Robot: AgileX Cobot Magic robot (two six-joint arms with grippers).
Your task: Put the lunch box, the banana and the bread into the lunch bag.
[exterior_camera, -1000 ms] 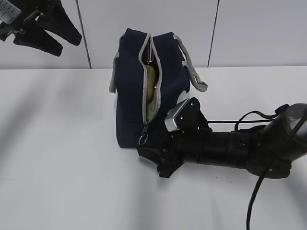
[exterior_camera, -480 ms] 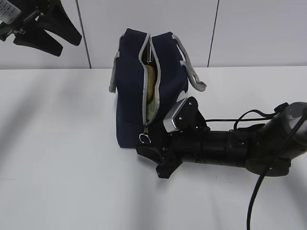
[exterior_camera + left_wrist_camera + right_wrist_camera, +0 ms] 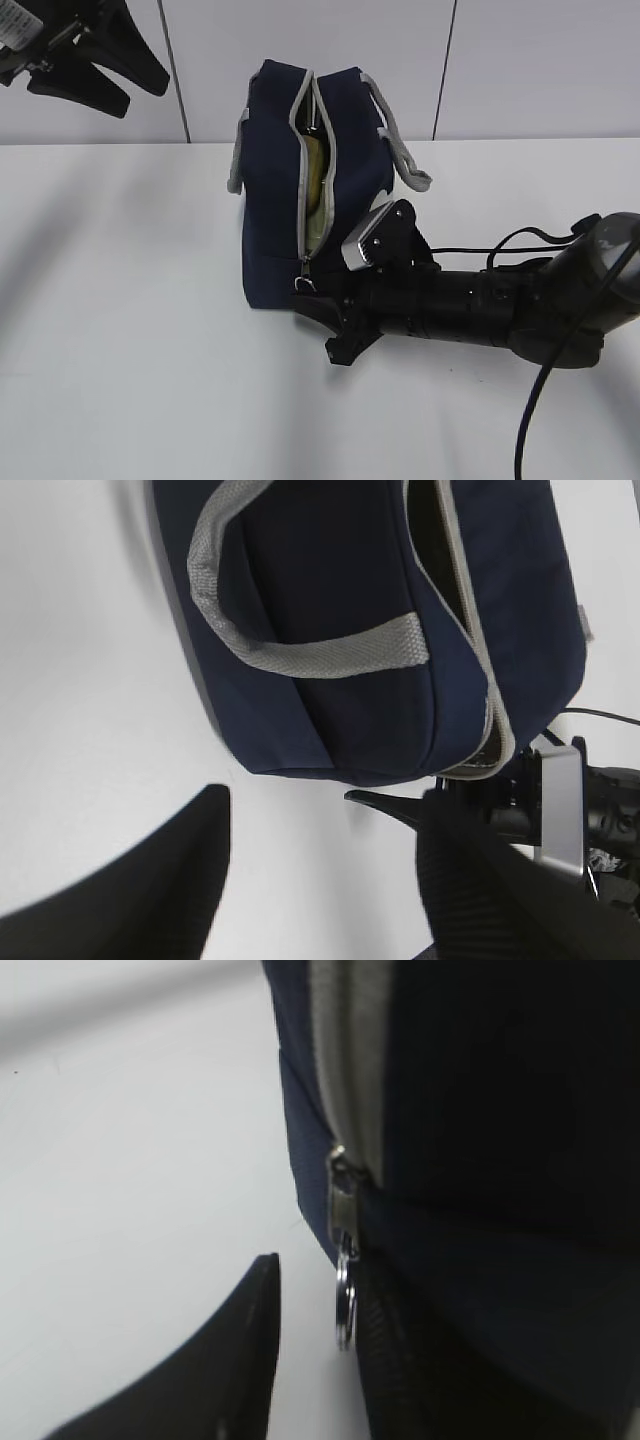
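The navy lunch bag stands upright on the white table, with its grey zipper open down most of the near end. Something pale yellow-green shows in the gap; I cannot tell which item it is. The lunch box, banana and bread are otherwise hidden. The metal ring pull hangs at the zipper's low end. My right gripper lies along the table with its jaws on either side of the ring. The ring rests against one finger, with a gap to the other. My left gripper hangs open, high at the back left.
The bag's grey strap handles droop over both sides. A black cable trails from the right arm across the table's right side. A panelled wall closes the back.
The right gripper's jaws have narrowed around the ring pull, and the ring has shifted slightly up and right. The left gripper and bag have stayed still.
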